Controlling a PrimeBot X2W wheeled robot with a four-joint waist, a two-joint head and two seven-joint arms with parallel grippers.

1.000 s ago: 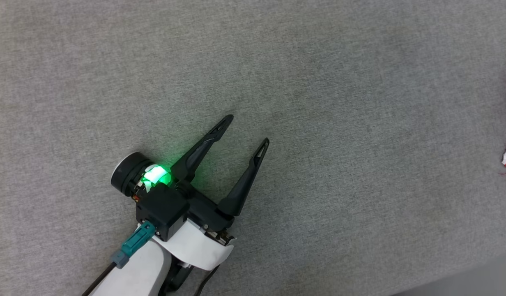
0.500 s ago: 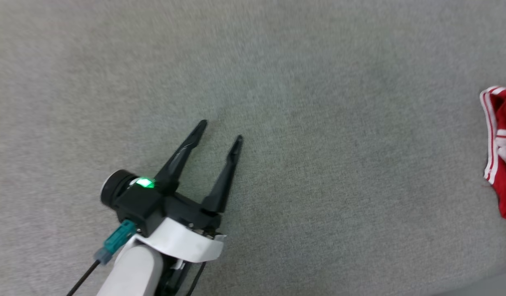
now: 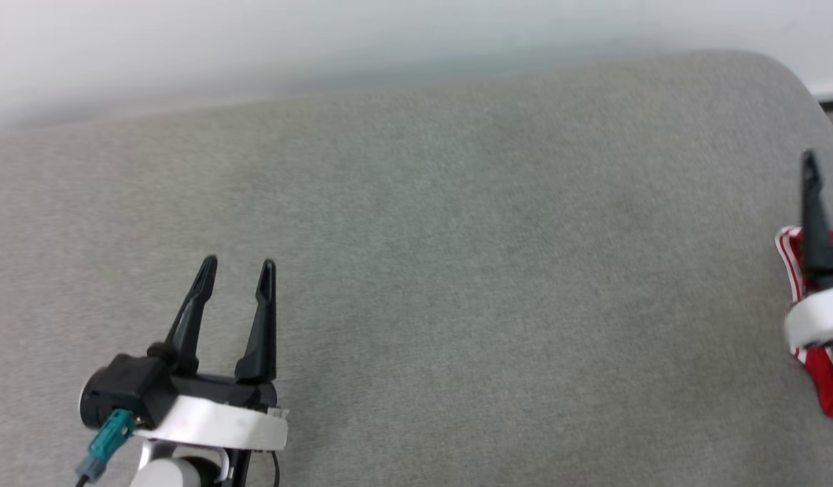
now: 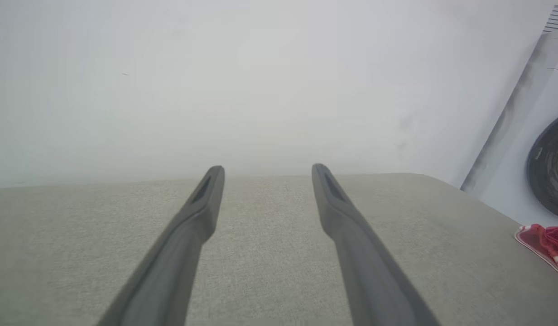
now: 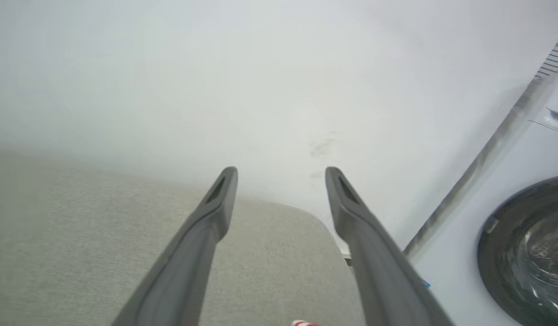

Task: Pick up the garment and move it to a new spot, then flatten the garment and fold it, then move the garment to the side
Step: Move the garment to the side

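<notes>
Overlapping garment (image 3: 824,375): right gripper (image 5: 281,174) wrist; garment bunched at grey cushion (image 3: 457,270) right edge, cropped by frame.
right gripper: fingers spread wide, empty.
left gripper (image 3: 239,264): spread wide, empty, well apart from garment.

Grey cushion (image 3: 457,270) is lying open mid-span; the garment (image 4: 544,237) is bunching at its right edge; a white wall (image 3: 322,40) is backing it.

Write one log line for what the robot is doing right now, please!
left gripper: open, empty | right gripper: open, empty | garment: bunched, unheld, on grey cushion, right edge
</notes>
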